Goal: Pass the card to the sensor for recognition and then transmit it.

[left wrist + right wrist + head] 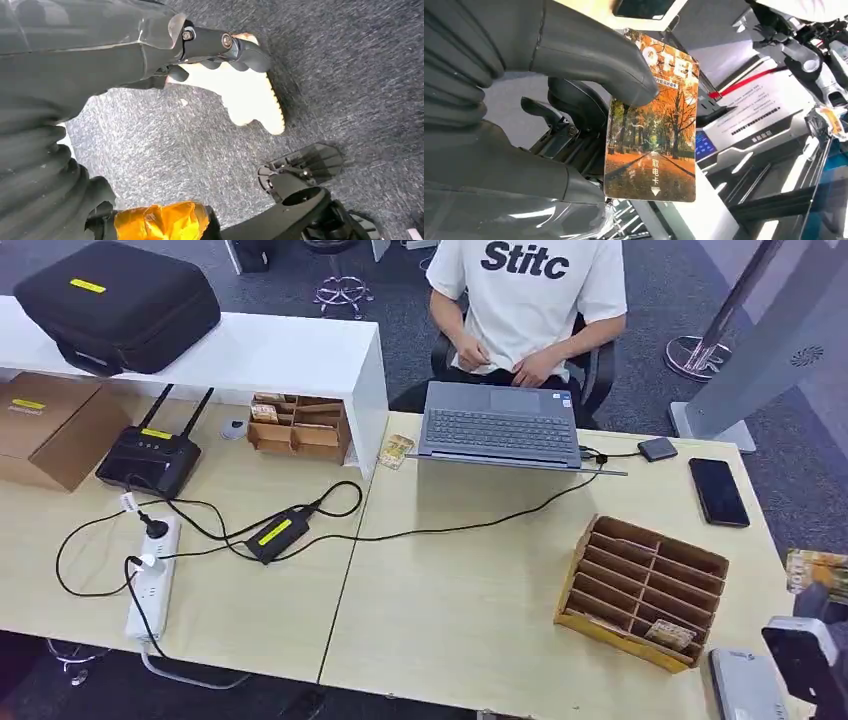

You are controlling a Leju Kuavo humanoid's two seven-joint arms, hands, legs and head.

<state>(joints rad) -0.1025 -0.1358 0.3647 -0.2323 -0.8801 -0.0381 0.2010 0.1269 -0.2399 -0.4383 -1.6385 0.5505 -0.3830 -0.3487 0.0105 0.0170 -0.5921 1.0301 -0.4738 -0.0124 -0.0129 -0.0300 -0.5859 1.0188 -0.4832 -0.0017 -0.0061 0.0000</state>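
The right hand (549, 125) pinches the card (654, 125) upright between thumb and fingers (574, 107) near the table's (480, 600) right edge, while the left hand (100, 55) hangs over carpet, fingers open, holding nothing

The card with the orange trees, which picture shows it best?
The right wrist view: the card is close up, pinched by the right robot hand. In the head view it is a small orange patch at the right edge.

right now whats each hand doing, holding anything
Left hand: hanging over the carpet, fingers open, holding nothing.
Right hand: holding the card, pinched between thumb and fingers.
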